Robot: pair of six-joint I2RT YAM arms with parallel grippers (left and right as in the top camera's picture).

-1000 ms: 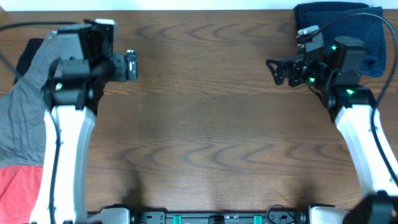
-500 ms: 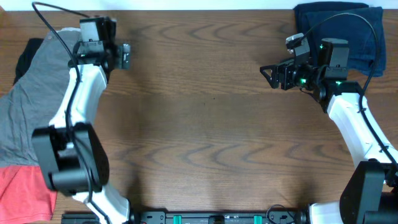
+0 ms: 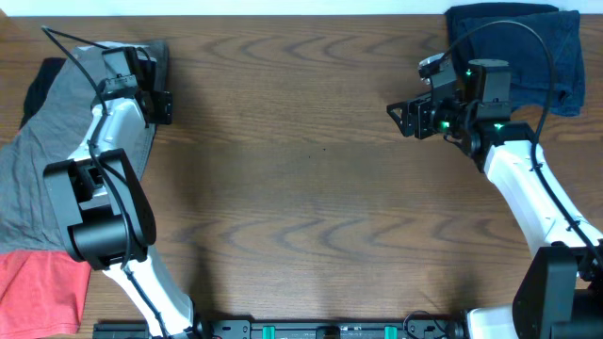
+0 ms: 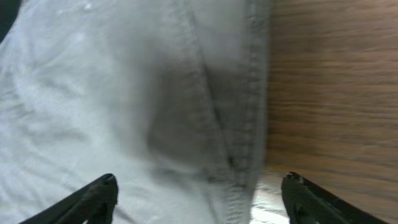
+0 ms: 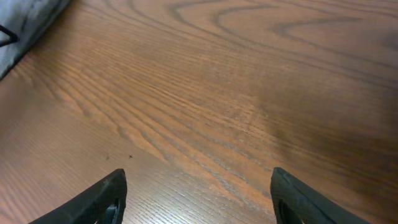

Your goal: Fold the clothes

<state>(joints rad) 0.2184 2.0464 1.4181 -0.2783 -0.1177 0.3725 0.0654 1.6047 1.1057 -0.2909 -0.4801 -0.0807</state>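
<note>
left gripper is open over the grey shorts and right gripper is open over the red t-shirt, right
No: the right wrist view shows the right gripper open over the wooden table, not the red T-shirt. The left gripper is indeed open over the grey shorts.

No text, label, brand, number or sign can be read in any view. Up close, the shorts (image 4: 93,93) show only stitched seams. From overhead, the arm housings (image 3: 528,184) are too small and blurred to make out any marking.
</note>
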